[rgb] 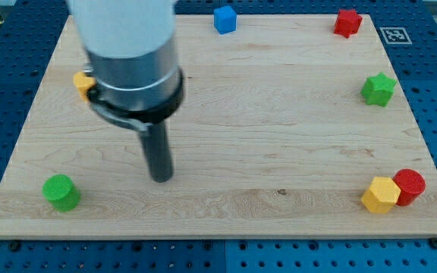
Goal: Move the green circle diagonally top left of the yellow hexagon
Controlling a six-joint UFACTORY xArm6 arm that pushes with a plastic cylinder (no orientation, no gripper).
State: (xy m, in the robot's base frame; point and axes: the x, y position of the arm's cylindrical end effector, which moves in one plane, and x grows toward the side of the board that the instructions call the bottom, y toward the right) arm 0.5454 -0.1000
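The green circle [61,192] lies near the board's bottom left corner. The yellow hexagon [380,195] lies near the bottom right corner, touching a red circle [410,186] on its right. My tip [161,178] rests on the board right of and slightly above the green circle, well apart from it and far left of the yellow hexagon.
A blue cube [224,19] sits at the top edge. A red block [347,22] is at the top right. A green star-like block [378,89] is at the right. A yellow-orange block [83,82] is partly hidden behind the arm at the left.
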